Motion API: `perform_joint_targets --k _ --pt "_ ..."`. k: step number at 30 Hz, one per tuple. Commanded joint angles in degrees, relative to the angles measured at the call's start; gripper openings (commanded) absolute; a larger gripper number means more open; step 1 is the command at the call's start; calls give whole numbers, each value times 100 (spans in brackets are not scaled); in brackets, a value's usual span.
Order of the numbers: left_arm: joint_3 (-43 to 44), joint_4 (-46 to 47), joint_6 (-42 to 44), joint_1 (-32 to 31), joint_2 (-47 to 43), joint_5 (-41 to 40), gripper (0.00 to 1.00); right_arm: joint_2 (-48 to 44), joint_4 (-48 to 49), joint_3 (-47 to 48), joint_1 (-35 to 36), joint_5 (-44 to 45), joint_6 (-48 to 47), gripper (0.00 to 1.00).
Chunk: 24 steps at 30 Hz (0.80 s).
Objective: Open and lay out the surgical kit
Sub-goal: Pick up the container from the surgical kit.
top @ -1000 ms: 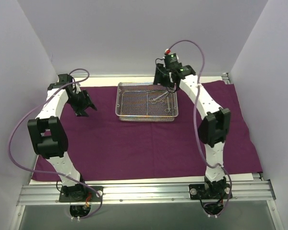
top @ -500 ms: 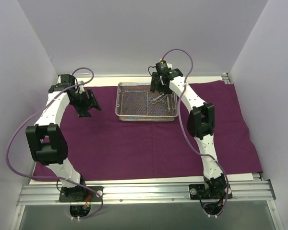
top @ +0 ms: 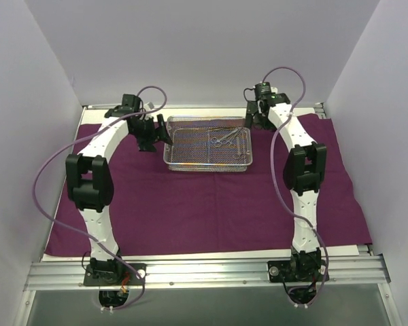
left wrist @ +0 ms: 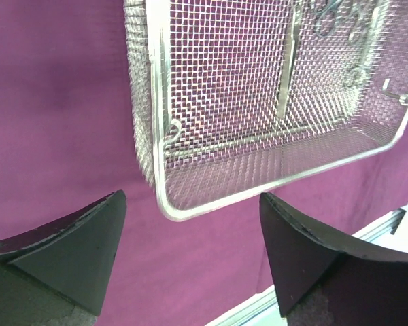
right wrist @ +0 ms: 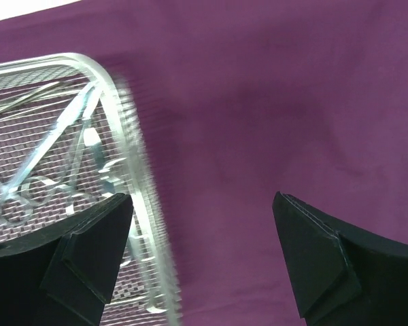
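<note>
Both spread and empty: left gripper (left wrist: 192,204) has a corner of the tray (left wrist: 224,95) dead ahead, inside its gap; right gripper (right wrist: 202,198) has the opposite rim close alongside. Tray's long axis runs gripper to gripper.

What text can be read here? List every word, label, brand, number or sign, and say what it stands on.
None: no word, label, brand, number or sign shows on the dark purple cloth wrap, the rectangular silver wire-mesh tray, or the slim silver scissor-handled instruments inside it.
</note>
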Motion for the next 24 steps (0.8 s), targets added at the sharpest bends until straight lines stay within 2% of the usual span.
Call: perform_joint_targets --k 1,7,13,15,24 --pt "448 131 -166 -226 320 -393 87 -235 -35 -118 -104 -365 -394 86" --pt "888 -186 -176 -333 567 -1237 79 29 237 -284 -104 -771 -377 81" --pt "1030 -212 0 -341 453 -1361 80 -874 905 -1154 -104 -446 -131 82" --pt "1055 -247 35 -333 505 -1422 80 -1034 1064 -1365 -113 -621 -113 83" --pt "1126 -256 44 -376 1067 -1273 81 -490 660 -1094 -78 -947 -113 82"
